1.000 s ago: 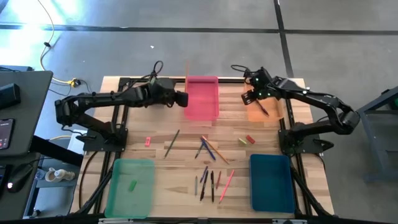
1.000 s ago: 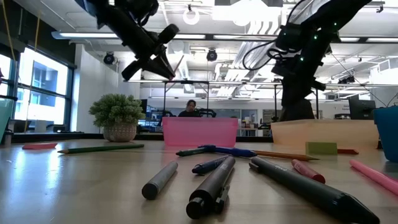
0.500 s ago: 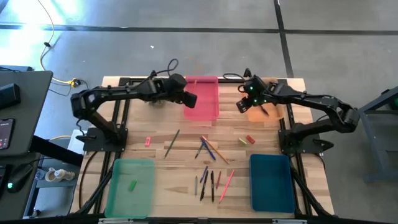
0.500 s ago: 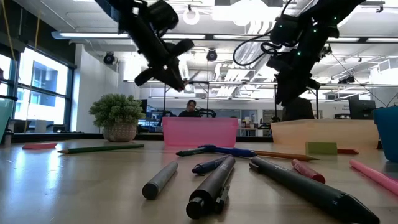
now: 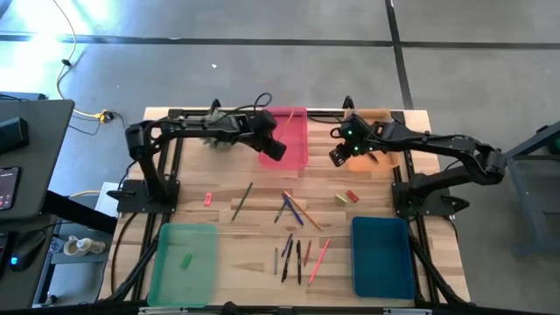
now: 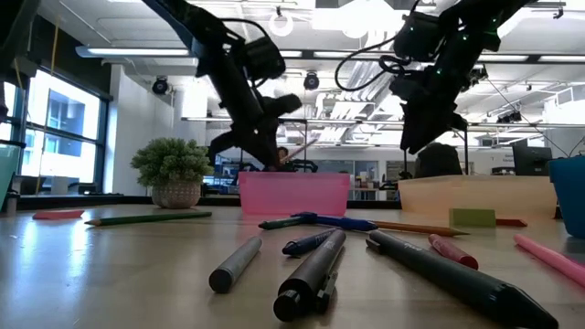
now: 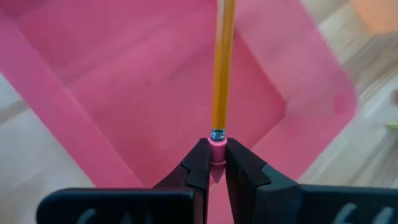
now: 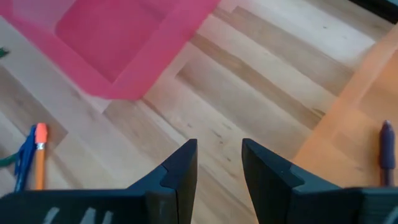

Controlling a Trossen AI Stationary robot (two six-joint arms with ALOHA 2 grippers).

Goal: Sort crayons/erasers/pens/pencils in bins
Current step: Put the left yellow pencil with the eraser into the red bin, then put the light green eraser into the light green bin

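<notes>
My left gripper hangs over the pink bin, shut on an orange pencil with a pink eraser tip. My right gripper is open and empty above the bare wood between the pink bin and the orange bin, which holds a dark pen. A dark green pencil, a pink eraser, a red and a yellow-green eraser, and several pens and pencils lie flat on the table. The green bin holds a green eraser. My left gripper pinches the orange pencil at its pink eraser end between its two fingertips. The pencil sticks out sideways from the fingertips, across the line of the fingers. It is lifted clear, above the floor of the pink bin.
The teal bin sits at the near right and the green bin at the near left. Several more pens lie near the table's near edge. Bare wood lies between the pink and orange bins. A potted plant stands beyond the far left.
My left gripper has carried the pencil toward the table's right and down, from beside the pink bin to over it. My right gripper has moved toward the table's left, off the orange bin to the wood between the two far bins.
</notes>
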